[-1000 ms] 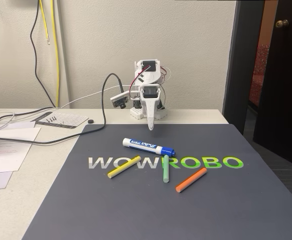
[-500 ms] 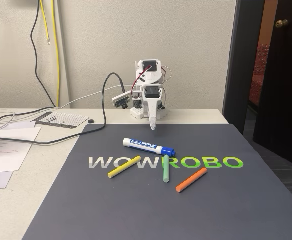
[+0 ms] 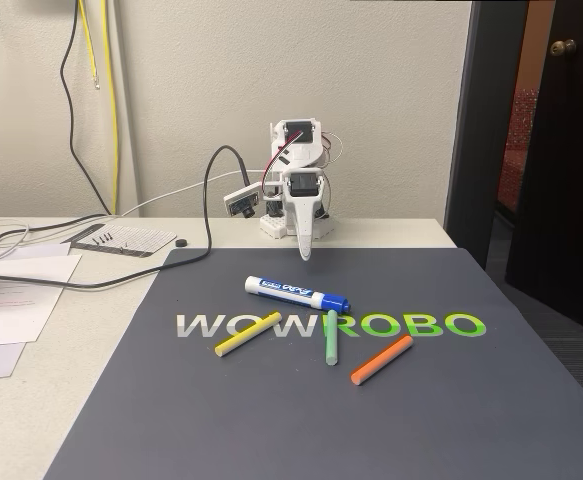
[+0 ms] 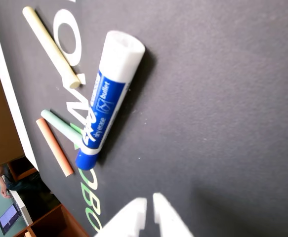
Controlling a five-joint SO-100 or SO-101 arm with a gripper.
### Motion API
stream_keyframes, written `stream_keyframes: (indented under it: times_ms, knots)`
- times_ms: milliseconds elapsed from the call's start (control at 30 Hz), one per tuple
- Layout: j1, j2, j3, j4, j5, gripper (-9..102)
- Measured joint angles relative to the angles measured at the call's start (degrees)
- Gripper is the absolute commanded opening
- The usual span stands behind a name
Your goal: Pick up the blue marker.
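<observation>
- Lying on the dark mat [image 3: 271, 420], the blue marker [image 3: 297, 293] sits just above the printed "WOWROBO" lettering [image 3: 331, 325] in the fixed view, slanting down to the right with its dark blue cap toward the lower right.
- In the wrist view the blue marker [image 4: 105, 101] runs diagonally, its white end at the top and its blue cap at the bottom left, flat on the mat and apart from the gripper.
- The gripper [image 3: 304, 252] hangs point-down at the far edge of the mat in the fixed view, above and behind the marker, touching nothing.
- In the wrist view the gripper [image 4: 148, 203] enters from the bottom edge; its two white fingertips stand close together with a narrow dark gap between them, holding nothing.
- A yellow stick [image 3: 247, 334], a green stick [image 3: 331, 337] and an orange stick [image 3: 382, 359] lie in front of the marker on the lettering, the green one's upper end just beside the marker's cap.
- A black cable [image 3: 91, 270] and papers [image 3: 11, 300] lie on the table [image 3: 31, 420] left of the mat.
</observation>
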Motion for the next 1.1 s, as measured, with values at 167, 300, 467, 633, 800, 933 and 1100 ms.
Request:
stream_keyframes:
  times_ms: [167,300,467,633,800,933,1100]
  knots:
    - [0.00,0.00,0.00,0.00,0.00,0]
    - [0.00,0.00,0.00,0.00,0.00,0]
    - [0.00,0.00,0.00,0.00,0.00,0]
    - [0.00,0.00,0.00,0.35,0.00,0]
    - [0.00,0.00,0.00,0.35,0.00,0]
    - [0.00,0.00,0.00,0.35,0.09,1]
    - [0.00,0.00,0.00,0.53,1.32,3]
